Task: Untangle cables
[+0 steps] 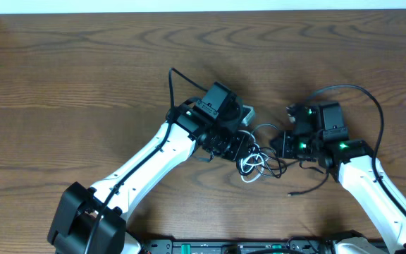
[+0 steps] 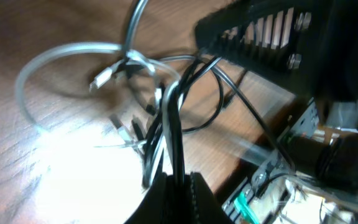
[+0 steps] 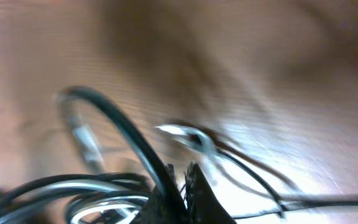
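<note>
White link shells are shown on the left arm (image 1: 146,159) and right arm (image 1: 372,180), joined to black wrist housings (image 1: 213,104) (green lamps (image 1: 343,147) lit); thick black wires (image 1: 373,100) are looped at each wrist.

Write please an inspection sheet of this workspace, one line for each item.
Surface: brown wood-grain table; a glare spot shows in the left wrist view.
Job's things: cables, black cords and one white cord, tangled in one bundle between the two grippers; one black end lies loose beside it.
Clutter: nothing seen.
Grippers: left gripper shut on black and white cords; right gripper shut on a black cord, view blurred.
Cables: thick black arm wires loop off both wrists.
Surroundings: pale strip beyond the far table edge.
</note>
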You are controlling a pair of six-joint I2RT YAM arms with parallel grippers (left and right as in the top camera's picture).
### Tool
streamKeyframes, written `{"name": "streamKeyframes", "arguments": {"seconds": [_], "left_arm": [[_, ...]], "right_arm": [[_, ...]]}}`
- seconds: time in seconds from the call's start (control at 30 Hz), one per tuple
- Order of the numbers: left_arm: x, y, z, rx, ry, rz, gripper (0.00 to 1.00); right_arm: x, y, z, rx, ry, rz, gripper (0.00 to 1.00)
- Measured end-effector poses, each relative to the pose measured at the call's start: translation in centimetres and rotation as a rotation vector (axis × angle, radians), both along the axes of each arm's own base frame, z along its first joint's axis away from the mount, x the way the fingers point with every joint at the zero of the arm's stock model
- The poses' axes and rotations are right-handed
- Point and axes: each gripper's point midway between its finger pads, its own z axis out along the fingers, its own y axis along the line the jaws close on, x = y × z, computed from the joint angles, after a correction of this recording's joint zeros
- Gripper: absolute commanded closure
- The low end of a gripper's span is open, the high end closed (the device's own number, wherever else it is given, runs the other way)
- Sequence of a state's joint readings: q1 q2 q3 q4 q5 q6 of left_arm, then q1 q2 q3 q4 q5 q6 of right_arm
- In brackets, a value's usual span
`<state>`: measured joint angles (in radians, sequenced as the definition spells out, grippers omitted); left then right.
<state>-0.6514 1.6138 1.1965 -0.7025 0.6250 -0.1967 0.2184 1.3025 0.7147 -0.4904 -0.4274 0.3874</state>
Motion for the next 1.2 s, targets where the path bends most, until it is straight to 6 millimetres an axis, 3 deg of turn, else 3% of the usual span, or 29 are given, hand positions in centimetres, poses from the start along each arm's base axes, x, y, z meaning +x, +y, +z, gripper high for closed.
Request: {"name": "streamKeyframes", "arguments": {"seconds": [0.07, 0.13, 0.2, 0.27, 0.3, 0.4, 0.5, 0.6, 0.63, 0.67, 0.77, 0.87, 0.9, 1.0, 1.17, 1.2], "left_arm": [[-0.5, 1.2, -0.7, 0.058, 0.015, -0.005, 0.92], [-0.5, 2.3, -1.1, 0.093, 0.021, -0.007, 0.92], [0.2, 3.7, -1.3, 0.111, 0.022, 0.009, 0.93], [0.8, 4.3, -1.4, 0.114, 0.019, 0.028, 0.92], [2.0, 6.2, -1.5, 0.15, 0.009, 0.084, 0.93], [5.8, 11.4, 0.0, 0.187, -0.077, 0.265, 0.92], [7.4, 13.8, 2.8, 0.154, -0.171, 0.365, 0.92], [8.0, 14.0, 5.6, 0.074, -0.244, 0.395, 0.93], [7.8, 13.3, 5.9, 0.05, -0.245, 0.375, 0.92], [7.4, 12.5, 5.8, 0.039, -0.236, 0.355, 0.92], [6.2, 10.1, 4.9, 0.028, -0.197, 0.276, 0.92], [4.9, 7.7, 3.5, 0.037, -0.153, 0.199, 0.91], [3.9, 6.0, 1.9, 0.05, -0.109, 0.14, 0.73], [3.5, 4.0, 0.2, 0.057, -0.084, 0.092, 0.59], [2.5, 1.3, -3.4, 0.087, -0.04, 0.013, 0.59], [2.1, 1.0, -5.1, 0.115, -0.004, -0.003, 0.59]], "right_arm": [[-1.3, -3.6, -2.2, -0.171, 0.116, -0.176, 0.99], [-2.2, -6.4, -3.0, -0.298, 0.171, -0.299, 0.99], [-3.2, -8.7, -3.5, -0.388, 0.22, -0.412, 0.99], [-3.4, -9.8, -3.5, -0.404, 0.24, -0.468, 0.99], [-3.8, -12.5, -3.6, -0.476, 0.257, -0.549, 0.99], [-4.3, -17.6, -3.4, -0.551, 0.279, -0.729, 0.99], [-3.6, -18.5, -3.3, -0.508, 0.263, -0.768, 0.99], [-1.0, -15.3, -3.0, -0.334, 0.188, -0.617, 0.99], [-0.2, -12.9, -2.6, -0.233, 0.162, -0.517, 0.99], [0.1, -11.7, -2.4, -0.186, 0.153, -0.471, 0.99], [0.4, -4.9, -0.6, 0.025, 0.107, -0.225, 0.99], [0.2, -1.8, 0.5, 0.106, 0.077, -0.118, 0.99], [0.1, -0.6, 0.9, 0.137, 0.07, -0.078, 0.99], [0.0, -0.2, 0.9, 0.139, 0.067, -0.062, 0.99], [-0.1, -1.1, 0.3, 0.083, 0.076, -0.093, 0.99], [-0.1, -1.2, 0.2, 0.079, 0.077, -0.096, 0.99]]}}
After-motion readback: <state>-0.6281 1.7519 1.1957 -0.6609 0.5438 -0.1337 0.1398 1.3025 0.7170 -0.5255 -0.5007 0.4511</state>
